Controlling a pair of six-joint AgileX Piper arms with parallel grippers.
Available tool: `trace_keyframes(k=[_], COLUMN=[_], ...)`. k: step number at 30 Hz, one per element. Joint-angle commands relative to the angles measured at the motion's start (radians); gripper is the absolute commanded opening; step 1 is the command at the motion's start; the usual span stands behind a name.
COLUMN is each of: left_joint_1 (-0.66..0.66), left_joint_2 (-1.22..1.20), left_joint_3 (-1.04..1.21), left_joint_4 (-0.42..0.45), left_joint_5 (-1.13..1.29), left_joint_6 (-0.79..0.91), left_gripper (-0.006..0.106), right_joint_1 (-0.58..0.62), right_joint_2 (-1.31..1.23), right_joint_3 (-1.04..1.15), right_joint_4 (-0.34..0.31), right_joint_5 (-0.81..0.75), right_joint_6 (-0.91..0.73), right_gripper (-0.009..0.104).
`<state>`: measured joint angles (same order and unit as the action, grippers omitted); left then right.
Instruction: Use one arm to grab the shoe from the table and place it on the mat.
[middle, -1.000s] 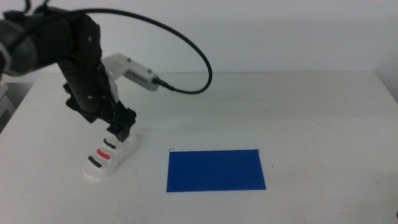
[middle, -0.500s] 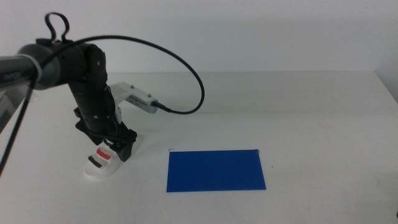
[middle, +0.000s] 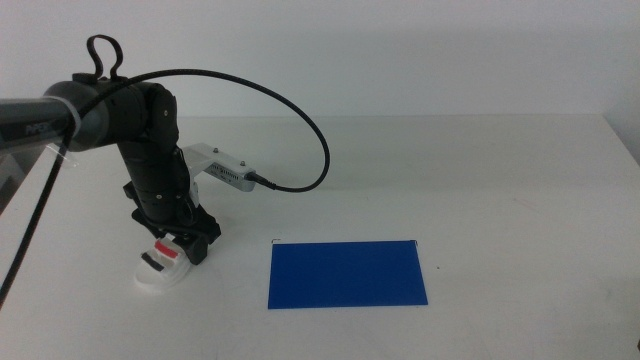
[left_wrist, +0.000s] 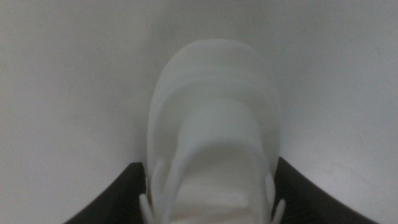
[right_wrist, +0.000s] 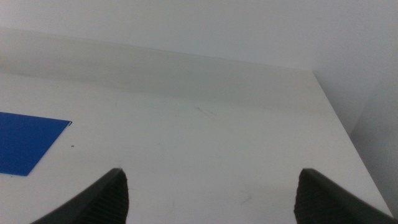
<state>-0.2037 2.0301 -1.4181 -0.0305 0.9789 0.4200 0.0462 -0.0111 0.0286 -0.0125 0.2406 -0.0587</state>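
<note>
Left pincer (middle: 190, 243) straddles and hides the shoe's (middle: 160, 270) heel.

Middle view: left gripper (middle: 190, 240) covers the rear half of the shoe (middle: 160, 268); only the toe end and parts of a red and a black strap show. Jaw contact with the shoe not resolvable, possibly closed on it. Left wrist view: shoe (left_wrist: 211, 143) blurred, cut off at the frame edge. Right wrist view: mat (right_wrist: 28, 143) cropped, two corners visible.
</note>
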Motion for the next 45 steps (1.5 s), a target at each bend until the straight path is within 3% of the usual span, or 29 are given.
trace_keyframes(k=[1, 6, 13, 22, 30, 40, 45], left_joint_1=[-0.002, -0.002, -0.022, -0.175, -0.302, -0.463, -0.484], left_joint_2=[-0.068, -0.106, -0.161, -0.157, -0.109, 0.05, 0.075], left_joint_3=[-0.028, -0.028, -0.032, -0.173, -0.254, -0.467, -0.487], left_joint_4=[-0.009, -0.003, -0.038, 0.042, 0.039, 0.031, 0.031], left_joint_5=[0.025, 0.051, 0.093, 0.23, 0.279, 0.332, 0.331], left_joint_6=[-0.008, -0.008, -0.044, -0.174, -0.242, -0.262, -0.227], left_gripper=[0.029, -0.002, -0.001, -0.001, -0.001, -0.001, -0.001], right_joint_1=[-0.001, -0.001, -0.001, -0.001, -0.001, -0.001, -0.001], right_joint_2=[0.004, 0.004, 0.004, 0.004, 0.004, 0.004, 0.004], right_joint_3=[0.005, 0.005, 0.005, 0.005, 0.005, 0.005, 0.005], right_joint_4=[-0.01, -0.01, -0.01, -0.01, -0.01, -0.01, -0.01], right_joint_5=[-0.073, -0.073, -0.073, -0.073, -0.073, -0.073, -0.073], right_joint_6=[-0.01, -0.01, -0.01, -0.01, -0.01, -0.01, -0.01], right_gripper=[0.078, 0.078, 0.078, 0.078, 0.078, 0.078, 0.078])
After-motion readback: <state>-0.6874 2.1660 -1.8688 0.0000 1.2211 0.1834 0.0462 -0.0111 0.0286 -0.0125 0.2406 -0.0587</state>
